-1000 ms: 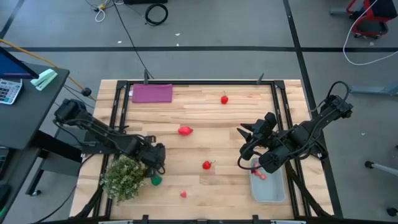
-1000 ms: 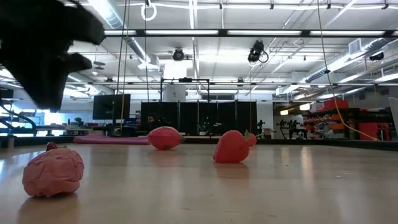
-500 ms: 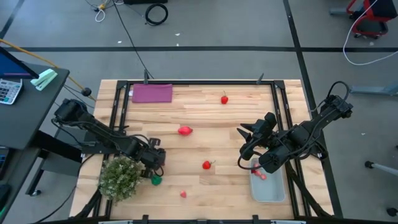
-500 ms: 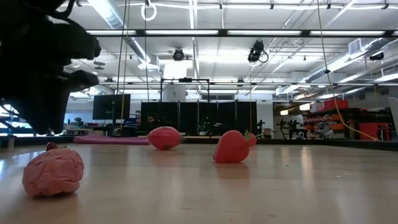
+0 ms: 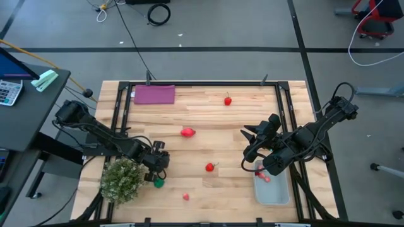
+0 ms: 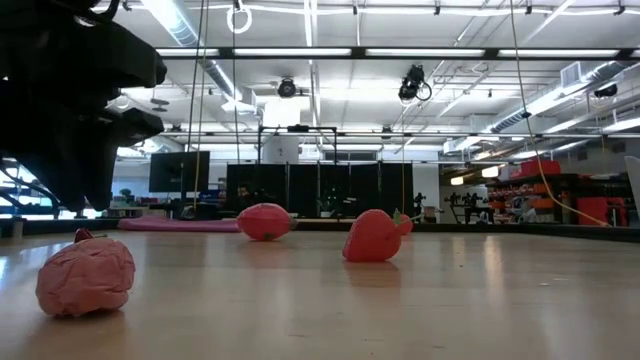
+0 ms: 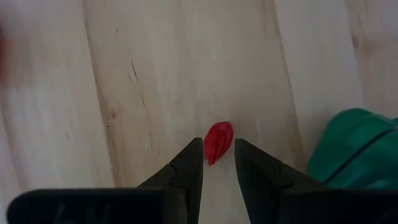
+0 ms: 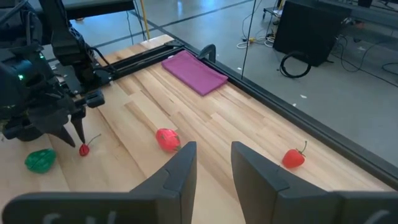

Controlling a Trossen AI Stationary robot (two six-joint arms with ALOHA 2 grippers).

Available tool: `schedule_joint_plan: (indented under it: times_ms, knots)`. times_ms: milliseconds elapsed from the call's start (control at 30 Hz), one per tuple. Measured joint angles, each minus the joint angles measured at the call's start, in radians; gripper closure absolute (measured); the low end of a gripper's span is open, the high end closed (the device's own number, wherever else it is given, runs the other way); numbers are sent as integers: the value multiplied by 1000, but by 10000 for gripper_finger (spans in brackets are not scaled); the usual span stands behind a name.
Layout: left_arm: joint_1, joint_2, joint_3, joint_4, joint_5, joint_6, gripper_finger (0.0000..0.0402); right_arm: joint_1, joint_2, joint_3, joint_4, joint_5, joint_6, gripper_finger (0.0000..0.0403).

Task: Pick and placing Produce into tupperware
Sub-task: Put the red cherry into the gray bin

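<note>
Loose produce lies on the wooden table: red pieces [image 5: 227, 99], [image 5: 187, 132], [image 5: 209, 167], a pink one [image 5: 186, 197] and a green one [image 5: 158, 183]. More pieces [image 5: 262, 176] lie in the clear tupperware [image 5: 274, 192] at the near right. My left gripper [image 7: 218, 157] points down beside the green piece [image 7: 354, 146]. It is narrowly open, its tips on either side of a small red piece [image 7: 218, 140]; the right wrist view shows that piece [image 8: 84, 149] on the table. My right gripper [image 8: 214, 155] hangs open and empty above the table, near the tupperware. My left gripper comes at the small red piece [image 7: 218, 140] from above, one fingertip [image 7: 194, 155] on each side of it. The piece rests on the table. Whether the fingertips touch it, I cannot tell.
A bushy pale-green plant [image 5: 123, 181] stands right beside my left arm at the near left. A flat purple rectangle [image 5: 154, 94] lies at the far left. Black rails [image 5: 202, 83] frame the table. The middle boards hold only scattered pieces.
My left gripper has sunk toward the table and rolled a little about its own axis. The produce has stayed where it was.
</note>
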Motion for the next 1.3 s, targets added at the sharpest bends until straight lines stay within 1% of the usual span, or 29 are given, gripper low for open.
schedule_joint_plan:
  times_ms: [100, 200, 300, 633, 700, 767, 867, 900, 1000, 1067, 1133, 1200, 1300]
  knots:
    - [0, 0, -10, 25, 0, -16, 301, 0, 0, 0, 0, 0, 0, 296]
    - [0, 0, -57, 90, 1, -54, 301, 0, 0, 0, 0, 0, 0, 295]
    - [0, 0, -103, 142, 1, -59, 300, 0, 0, 0, 0, 0, 0, 295]
    - [0, 0, -119, 148, 0, -60, 302, 0, 0, 0, 0, 0, 0, 296]
    - [0, 0, -119, 149, -1, -79, 313, 0, 0, 0, 0, 0, 0, 296]
    - [2, 0, -119, 149, -4, -100, 335, 0, 0, 0, 0, 0, 0, 295]
    - [1, 0, -119, 165, -53, -130, 382, 0, 0, 0, 0, 0, 0, 295]
    - [1, 0, -114, 166, -69, -136, 390, 0, 0, 0, 0, 0, 0, 296]
    - [1, 1, -66, 164, -127, -123, 390, 0, 0, 0, 0, 0, 0, 295]
    - [1, 1, -7, 164, -164, -75, 395, 0, 0, 0, 0, 0, 0, 295]
    - [1, 1, 67, 167, -207, -8, 395, 0, 0, 0, 0, 0, 0, 295]
    - [0, 1, 145, 196, -272, 71, 395, 0, 0, 0, 0, 0, 0, 296]
    - [8, 1, 229, 318, -369, 210, 397, 0, 0, 0, 0, 0, 0, 295]
